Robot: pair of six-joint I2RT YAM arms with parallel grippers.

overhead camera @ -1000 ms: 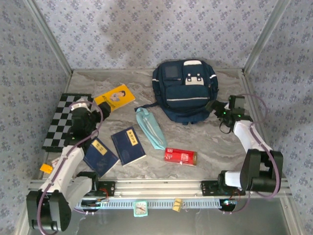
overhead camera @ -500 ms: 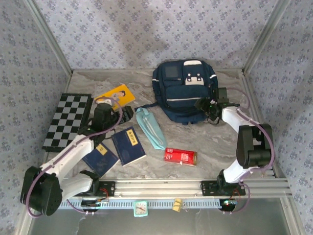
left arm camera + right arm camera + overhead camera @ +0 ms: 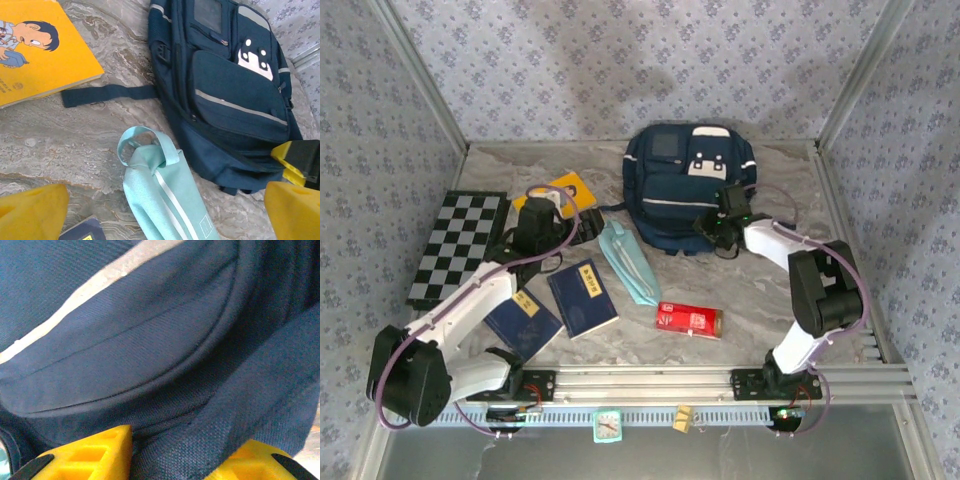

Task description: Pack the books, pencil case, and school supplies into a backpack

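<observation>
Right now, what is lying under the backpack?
The backpack lies flat on the marble table. A dark strap runs out from its side along the table, toward the yellow book. Whatever else lies beneath is covered by the bag itself.

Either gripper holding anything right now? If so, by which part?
Left gripper: open, empty. Right gripper: straddles a fold of backpack fabric near its bottom edge; whether it's clamped cannot be told.
</observation>
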